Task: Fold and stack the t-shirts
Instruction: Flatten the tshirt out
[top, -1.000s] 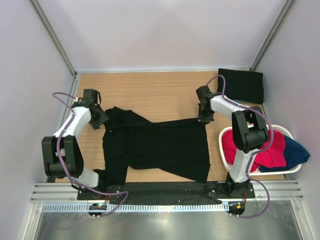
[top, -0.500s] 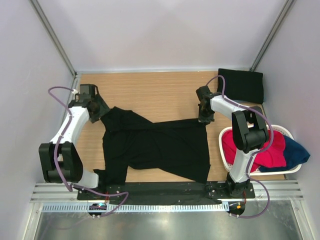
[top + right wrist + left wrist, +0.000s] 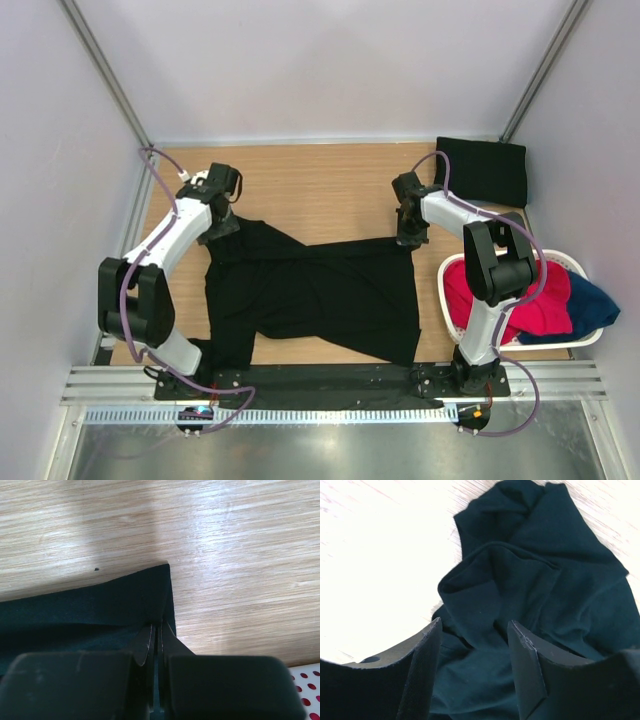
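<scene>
A t-shirt (image 3: 330, 290) corner is nipped by right jaws; left jaws gape (above it).

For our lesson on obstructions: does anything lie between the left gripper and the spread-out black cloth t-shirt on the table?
Nothing visible does. The left gripper hangs with its fingers open directly over a bunched fold of the soft black cloth t-shirt; only bare wooden tabletop lies beside that fold.
</scene>
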